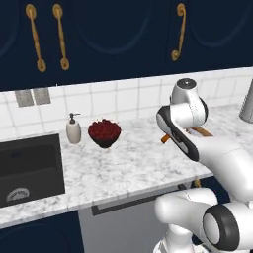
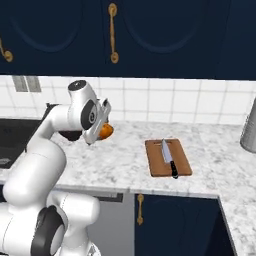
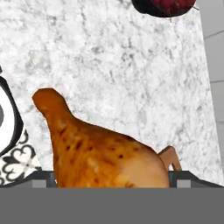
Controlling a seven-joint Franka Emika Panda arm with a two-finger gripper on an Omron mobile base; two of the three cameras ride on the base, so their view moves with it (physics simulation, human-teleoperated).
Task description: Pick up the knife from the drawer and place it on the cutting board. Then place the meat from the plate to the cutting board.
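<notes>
Wide-spread, the gripper (image 3: 111,179) sets its two dark tips on either side of the meat (image 3: 105,153), with the fat end of the drumstick lying between them and the thin bone end pointing away towards the upper left of the hand view; whether the tips press the meat I cannot tell. Seen from the right base, the gripper (image 2: 102,125) hangs low over the marble counter (image 1: 133,163) with the orange meat (image 2: 106,131) showing just at its tip. Going from the left across the counter: a dark sink (image 1: 29,168) is sunk into the stone, a small white soap dispenser (image 1: 73,129) stands near the wall beside it, and next to that sits a dark bowl (image 1: 104,133) heaped with red pieces. The robot's hand comes next, and in the hand view the robot's own arm shows as a white edge with a dark rim, and the floor as a scroll pattern, just left of the drumstick. Further right, apart from the hand, the cutting board (image 2: 155,160) lies flat near the counter's front edge. The knife (image 2: 169,159) rests on it, blade towards the wall and black handle towards the front. At the far right stands a grey metal canister (image 2: 248,132).
</notes>
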